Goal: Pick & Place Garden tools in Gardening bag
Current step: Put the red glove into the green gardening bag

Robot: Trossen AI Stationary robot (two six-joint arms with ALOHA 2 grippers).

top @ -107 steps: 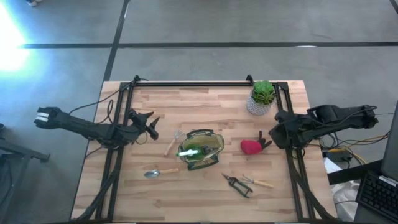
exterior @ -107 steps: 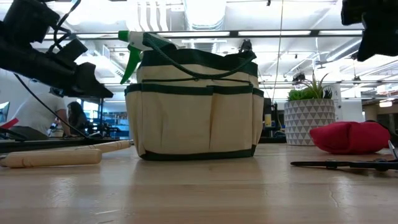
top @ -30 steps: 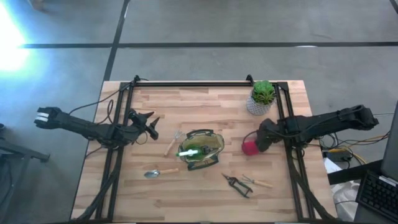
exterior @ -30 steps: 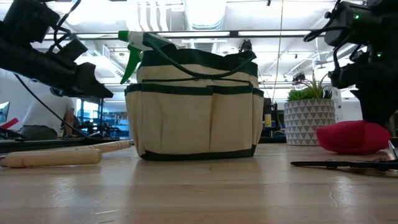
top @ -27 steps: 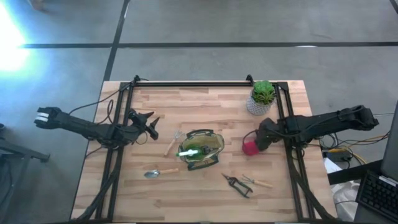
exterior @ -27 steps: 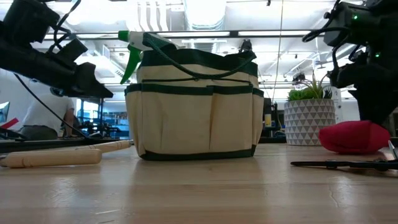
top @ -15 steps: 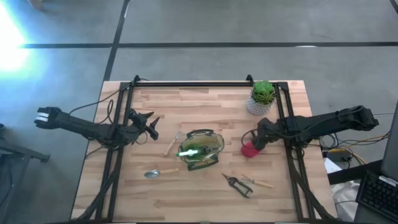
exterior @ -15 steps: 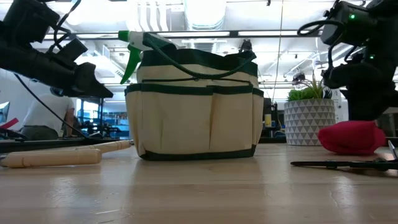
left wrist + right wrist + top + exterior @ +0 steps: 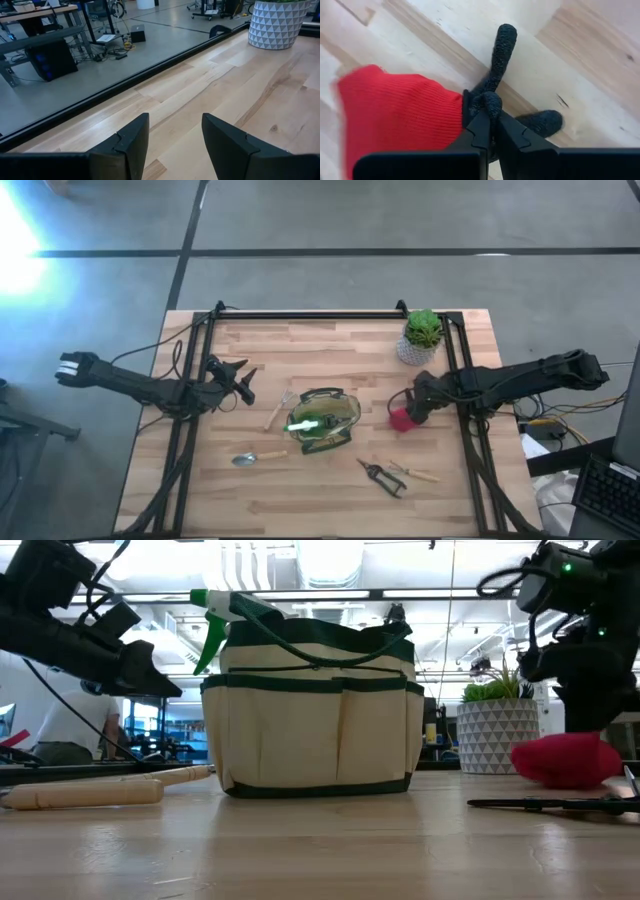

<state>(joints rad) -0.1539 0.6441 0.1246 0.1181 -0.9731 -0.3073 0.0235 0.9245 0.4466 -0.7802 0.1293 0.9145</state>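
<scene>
While the left gripper [image 9: 243, 380] waits left of centre in the high view, jaws apart and empty, the right gripper [image 9: 408, 411] sits on the red glove [image 9: 400, 420] right of centre, beside the gardening bag [image 9: 324, 420]. Low view: the glove [image 9: 568, 761] lies on the table [image 9: 320, 840] at the right edge, the bag [image 9: 315, 710] at centre. Right wrist view: the fingers [image 9: 482, 132] are clenched on the glove's dark knitted fingers [image 9: 490, 102]. The grasp looks made; next should come a lift and a carry leftward over the bag's mouth.
</scene>
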